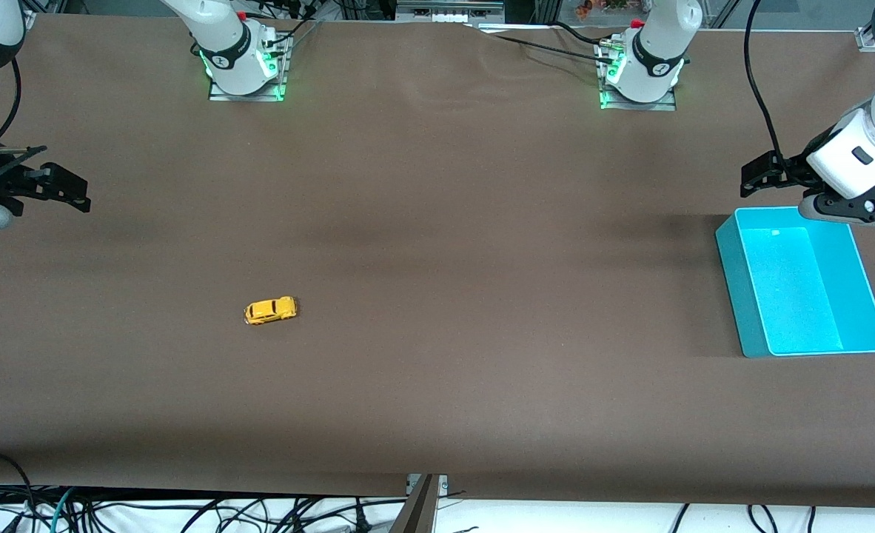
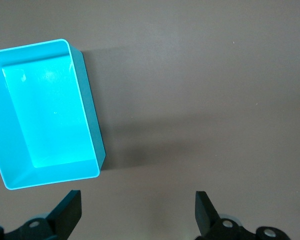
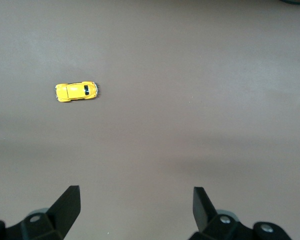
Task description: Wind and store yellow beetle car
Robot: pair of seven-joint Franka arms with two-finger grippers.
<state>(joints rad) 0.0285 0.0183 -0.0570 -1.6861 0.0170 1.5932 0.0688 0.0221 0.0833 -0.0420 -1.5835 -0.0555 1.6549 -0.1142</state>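
- 1 yellow beetle car (image 1: 271, 310) stands on its wheels on the brown table (image 1: 437, 244), nearer to the front camera than both grippers and toward the right arm's end of the table. Nothing touches it.
- 1 turquoise bin (image 1: 738, 296) sits toward the left arm's end of the table, upright, with nothing visible inside it. It is well apart from the car.
- 2 grippers are up in the air, 1 at each end of the table.
- The right gripper (image 3: 136, 205) hangs over bare table, jaws spread wide with nothing between them; the car (image 3: 76, 92) lies well ahead of its fingertips and off to one side.
- The left gripper (image 2: 138, 210) hangs over the table just beside the bin (image 2: 90, 107), jaws also spread wide and holding nothing.
- In both wrist views only the 2 dark fingertips show, the rest cut off by the frame edge.
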